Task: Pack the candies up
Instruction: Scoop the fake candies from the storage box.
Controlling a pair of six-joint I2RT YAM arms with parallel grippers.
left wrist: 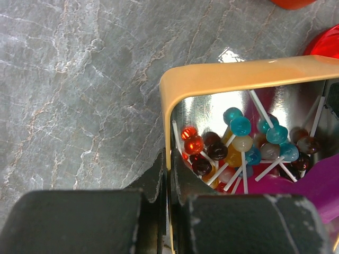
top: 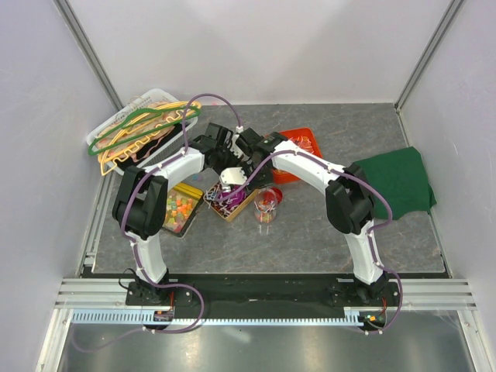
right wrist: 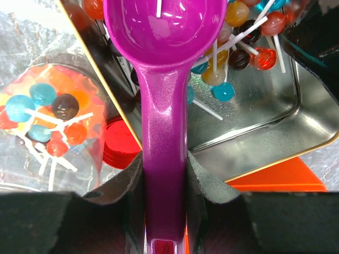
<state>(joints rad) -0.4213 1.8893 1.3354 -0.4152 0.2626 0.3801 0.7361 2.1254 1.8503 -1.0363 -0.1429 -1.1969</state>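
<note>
Candies (left wrist: 241, 126) — little balls on white sticks — lie in the metal tin (left wrist: 238, 74), more in a clear cup (right wrist: 92, 148) beside it. The left end effector (left wrist: 168, 180) pinches the tin's rim; the right end effector (right wrist: 164, 174) clamps the purple scoop (right wrist: 164, 47).

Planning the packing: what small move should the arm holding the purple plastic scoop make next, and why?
Probably dip the purple plastic scoop under the ball lollipops: its bowl shows just one white stick above the yellow-rimmed metal tin, whose rim the left gripper pinches.
</note>
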